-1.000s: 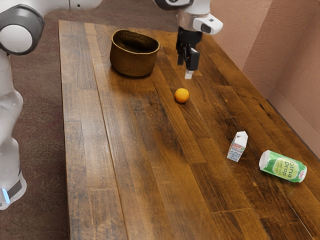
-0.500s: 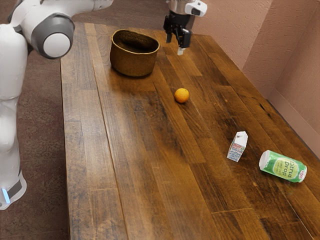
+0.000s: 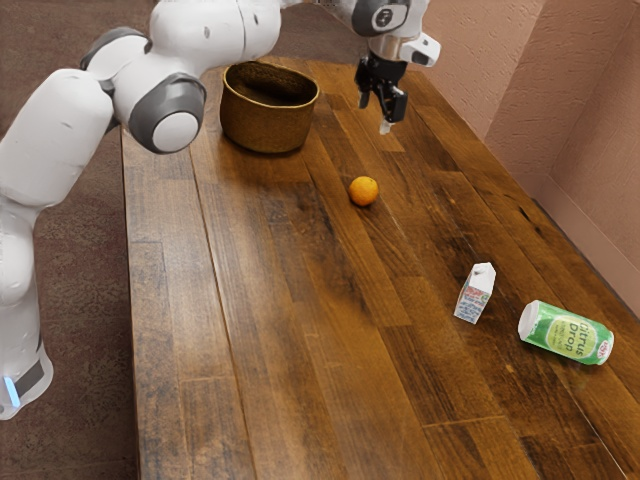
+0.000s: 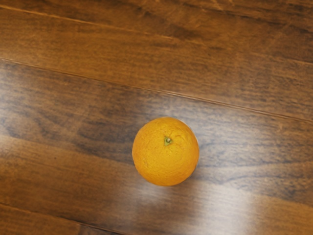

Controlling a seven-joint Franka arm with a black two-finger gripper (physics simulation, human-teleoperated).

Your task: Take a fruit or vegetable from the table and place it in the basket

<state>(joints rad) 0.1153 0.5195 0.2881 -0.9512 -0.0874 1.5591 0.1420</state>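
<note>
Green-stemmed orange (image 4: 165,159) in wrist view (basket (image 3: 264,126) in exterior view)

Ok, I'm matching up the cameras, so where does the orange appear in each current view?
Exterior view: the orange sits on the table, between the basket and the carton.
Wrist view: the orange is near the picture's middle, beside a long plank seam.
Shared landmark: the table's brown wooden planks.

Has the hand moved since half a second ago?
Yes: the hand has shifted toward the exterior view's right and lower in it, away from the basket.
</note>
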